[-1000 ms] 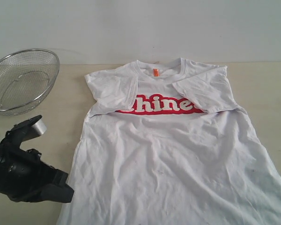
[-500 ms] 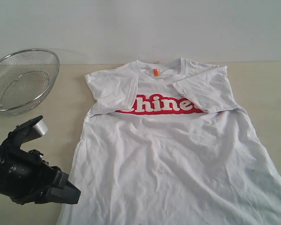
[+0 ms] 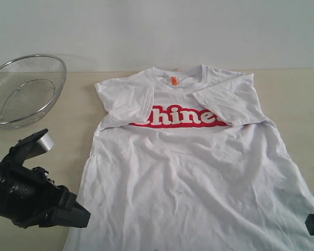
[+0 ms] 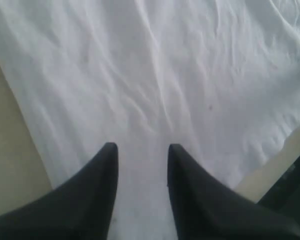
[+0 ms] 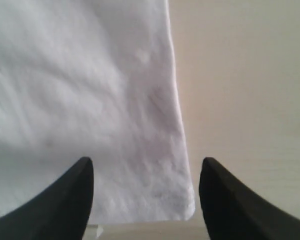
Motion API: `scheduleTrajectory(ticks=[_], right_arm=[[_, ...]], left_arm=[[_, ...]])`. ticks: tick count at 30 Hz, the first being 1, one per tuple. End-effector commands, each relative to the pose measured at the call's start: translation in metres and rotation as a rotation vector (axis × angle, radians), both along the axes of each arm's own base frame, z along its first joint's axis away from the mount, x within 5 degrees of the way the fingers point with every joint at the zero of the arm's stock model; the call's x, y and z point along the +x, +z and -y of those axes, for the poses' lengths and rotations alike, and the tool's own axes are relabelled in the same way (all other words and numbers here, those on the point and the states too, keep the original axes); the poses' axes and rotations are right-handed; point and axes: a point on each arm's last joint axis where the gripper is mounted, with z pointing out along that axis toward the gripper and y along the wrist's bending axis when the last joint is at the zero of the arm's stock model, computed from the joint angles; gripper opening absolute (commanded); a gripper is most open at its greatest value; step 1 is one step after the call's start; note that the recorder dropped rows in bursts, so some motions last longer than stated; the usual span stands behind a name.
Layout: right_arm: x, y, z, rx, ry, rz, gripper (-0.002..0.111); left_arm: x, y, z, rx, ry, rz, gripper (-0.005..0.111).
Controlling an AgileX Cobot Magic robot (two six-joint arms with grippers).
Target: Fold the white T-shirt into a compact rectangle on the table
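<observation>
- Our left gripper (image 4: 142, 146), jaws apart, hovers over the shirt's (image 3: 199, 172) near hem; we might pinch only one layer.
- Our right gripper (image 5: 146, 160), jaws wide and empty, straddles the hem corner; closing askew could miss it.
- Farther off, the sleeves lie tucked in on the table (image 3: 78, 120).

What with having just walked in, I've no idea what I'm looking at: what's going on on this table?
Two robot arms are folding a white T-shirt lying face up on the table. Both sleeves are already folded in over the chest; the body is not yet folded. The left gripper is open over the shirt's lower left part, the right gripper open over its lower right corner; neither holds cloth. A wire strainer sits aside.
</observation>
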Motion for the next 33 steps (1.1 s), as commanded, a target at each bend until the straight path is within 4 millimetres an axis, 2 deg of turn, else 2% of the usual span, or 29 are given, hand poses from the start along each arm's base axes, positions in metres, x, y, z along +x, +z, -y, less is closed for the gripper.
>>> scheduleTrajectory(ticks=[1, 8, 19, 28, 33], right_arm=[[0.001, -0.002, 0.002, -0.020, -0.012, -0.007, 0.055], [-0.001, -0.014, 0.004, -0.027, -0.022, -0.112, 0.055], [0.001, -0.027, 0.004, -0.020, -0.017, -0.158, 0.055], [0.003, -0.028, 0.003, -0.007, 0.000, -0.136, 0.055], [0.004, -0.028, 0.000, 0.036, 0.005, -0.128, 0.047]], left_arm=[[-0.001, 0.000, 0.000, -0.010, 0.002, -0.006, 0.033], [-0.002, 0.000, 0.000, -0.013, 0.000, -0.009, 0.033], [-0.002, 0.000, 0.000, -0.013, 0.000, -0.009, 0.033], [-0.002, 0.000, 0.000, -0.013, 0.000, -0.009, 0.033], [-0.002, 0.000, 0.000, -0.013, 0.000, -0.009, 0.033]])
